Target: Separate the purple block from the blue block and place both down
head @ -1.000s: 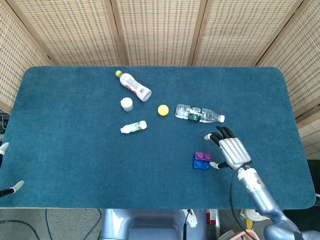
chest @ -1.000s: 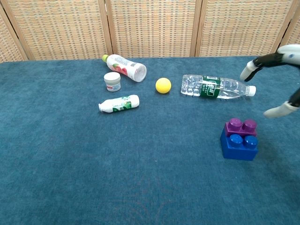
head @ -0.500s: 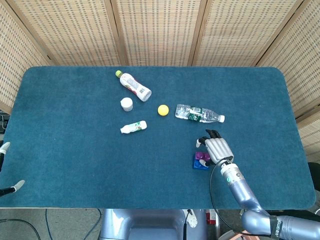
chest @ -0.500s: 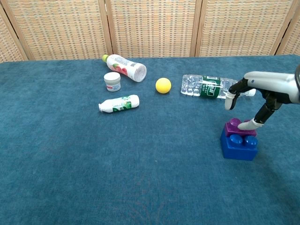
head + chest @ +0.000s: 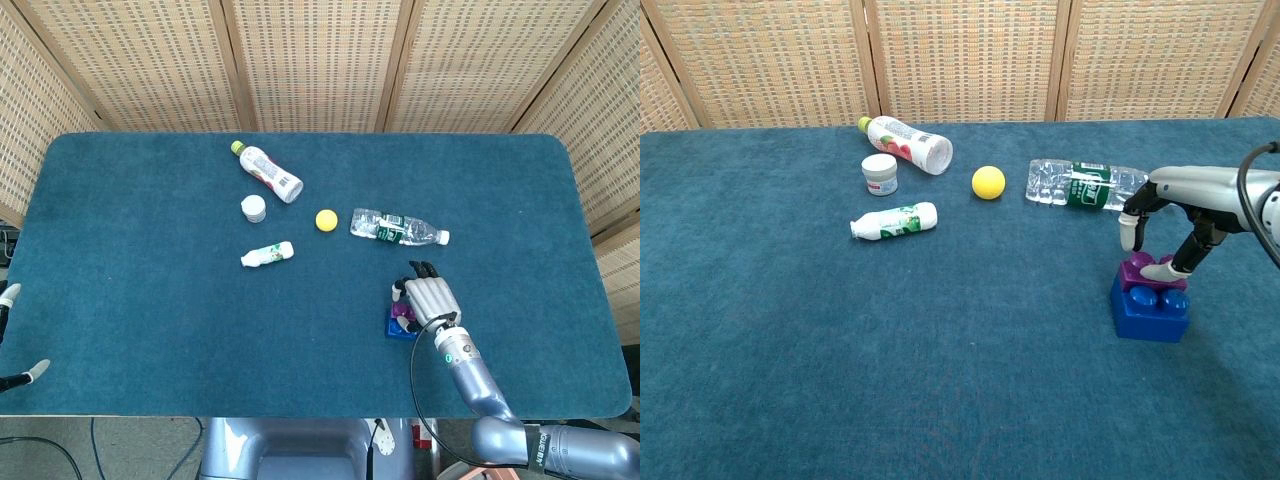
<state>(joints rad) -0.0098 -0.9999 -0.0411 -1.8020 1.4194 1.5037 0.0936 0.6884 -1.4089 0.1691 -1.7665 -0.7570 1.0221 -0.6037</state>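
Covering part of the stacked blocks in the head view, the right hand (image 5: pixel 428 298) leaves much of the blue block (image 5: pixel 393 329) and much of the purple block (image 5: pixel 402 316) visible there; the chest view shows them better. The table (image 5: pixel 150 300) carries the stack at its near right, purple block (image 5: pixel 1140 269) seated on the rear half of the blue block (image 5: pixel 1150 310), the two joined. The right hand (image 5: pixel 1185 205) reaches in from the right edge of the chest view, its wrist cut off by the frame; fingers spread, one fingertip (image 5: pixel 1158 271) resting on top of the purple block, another fingertip (image 5: pixel 1128 236) hanging just above and left of it, apart from it. No closed grip shows; the hand touches but does not enclose the block. The left hand (image 5: pixel 8 298) appears only as pale fingertips at the far left edge of the head view, too cut off to tell its state. Lying on the table well apart from the stack: a clear water bottle (image 5: pixel 1095 186), a white bottle with green cap (image 5: pixel 907 143), a small white bottle (image 5: pixel 894 221), a white jar (image 5: pixel 879 174), a yellow ball (image 5: pixel 988 182).
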